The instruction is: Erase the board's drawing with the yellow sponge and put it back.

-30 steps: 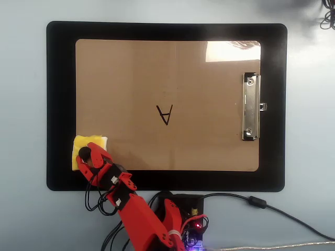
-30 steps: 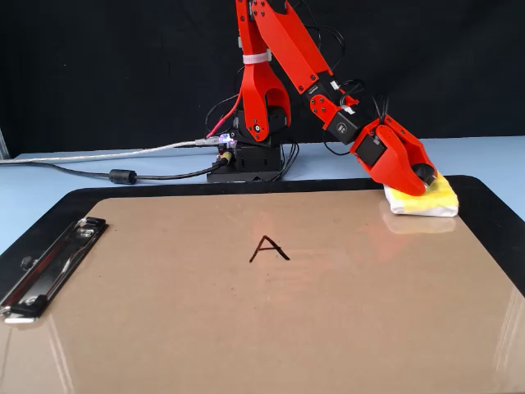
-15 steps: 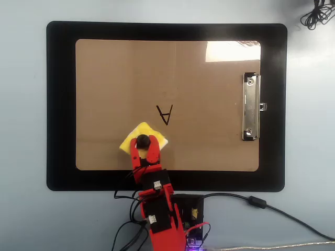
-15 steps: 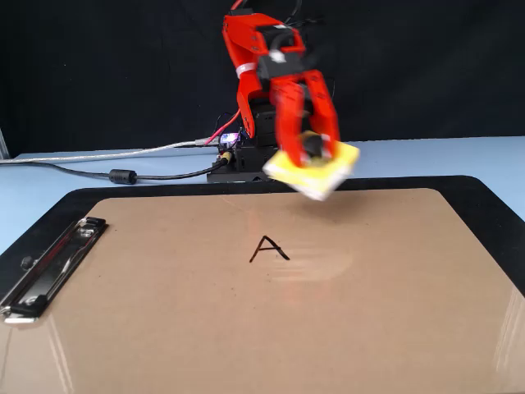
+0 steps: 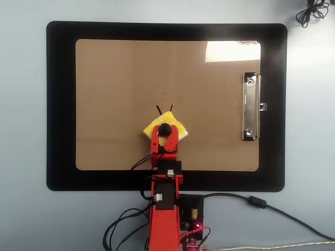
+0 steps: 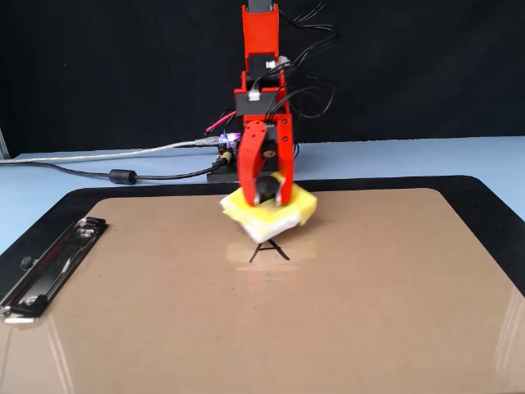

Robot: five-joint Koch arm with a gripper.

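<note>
The hand (image 6: 265, 190) was clamped on the yellow sponge's (image 6: 287, 215) knob, over the board (image 5: 115, 94); the drawing (image 6: 270, 250) was only partly covered, erasing and return remained.

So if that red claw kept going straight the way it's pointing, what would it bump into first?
The gripper points down, shut on the yellow sponge's black knob. Straight on, the sponge would press onto the board, right at the drawing it partly covers. How high it hangs is unclear.
</note>
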